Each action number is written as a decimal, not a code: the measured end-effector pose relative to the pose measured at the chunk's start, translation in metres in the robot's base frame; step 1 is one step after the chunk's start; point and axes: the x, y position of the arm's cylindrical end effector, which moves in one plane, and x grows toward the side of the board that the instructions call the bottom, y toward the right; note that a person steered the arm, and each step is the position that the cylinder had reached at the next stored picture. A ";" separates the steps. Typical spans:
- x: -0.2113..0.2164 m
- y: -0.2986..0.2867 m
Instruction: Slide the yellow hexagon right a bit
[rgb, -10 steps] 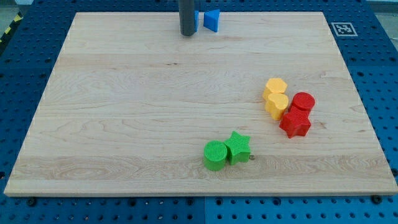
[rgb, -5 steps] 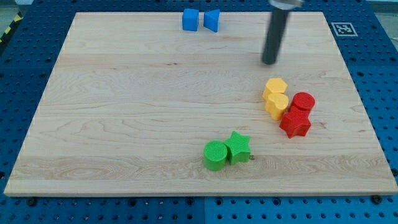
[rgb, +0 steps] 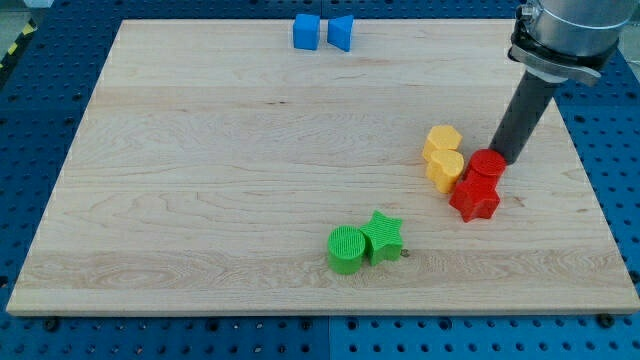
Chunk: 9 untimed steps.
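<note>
The yellow hexagon (rgb: 442, 141) lies at the view's right, touching a second yellow block (rgb: 445, 168) just below it. A red cylinder (rgb: 487, 166) and a red star (rgb: 475, 198) sit right of the yellow pair. My tip (rgb: 505, 157) stands at the upper right edge of the red cylinder, right of the yellow hexagon and apart from it.
A green cylinder (rgb: 347, 249) and a green star (rgb: 382, 237) sit together near the view's bottom middle. Two blue blocks (rgb: 307, 31) (rgb: 341, 32) lie at the board's top edge. A marker tag (rgb: 548, 45) is at the board's top right corner.
My tip has moved from the top by the blue blocks to the right and down, ending by the red cylinder. No block has visibly moved.
</note>
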 end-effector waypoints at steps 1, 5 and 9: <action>-0.035 -0.001; -0.009 -0.150; -0.008 -0.068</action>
